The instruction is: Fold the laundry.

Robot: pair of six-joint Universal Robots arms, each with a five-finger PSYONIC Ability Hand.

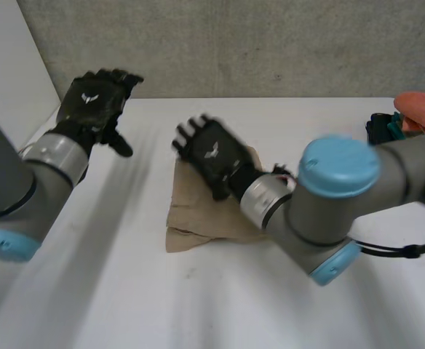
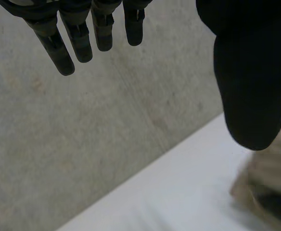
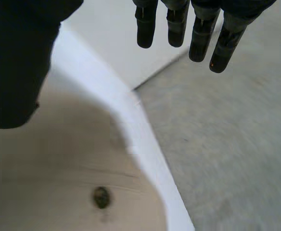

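L to R: left hand (image 1: 92, 102) raised over the far-left corner of the table (image 1: 125, 291), fingers straight & a bit spread, holding nothing. 1 folded tan cloth (image 1: 198, 214) mid-table, approx. square so long axis hard to call, layered edges facing the robot. Right hand (image 1: 212, 153) is over the cloth's far part, fingers straight, slightly apart, empty. 1 pile of orange & teal clothes (image 1: 409, 116) sits at far-right edge.

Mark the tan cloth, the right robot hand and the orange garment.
tan cloth (image 1: 196, 219): head view, on its near left part.
right robot hand (image 1: 214, 154): head view, on the back of the hand.
orange garment (image 1: 422, 107): head view, on its top fold.
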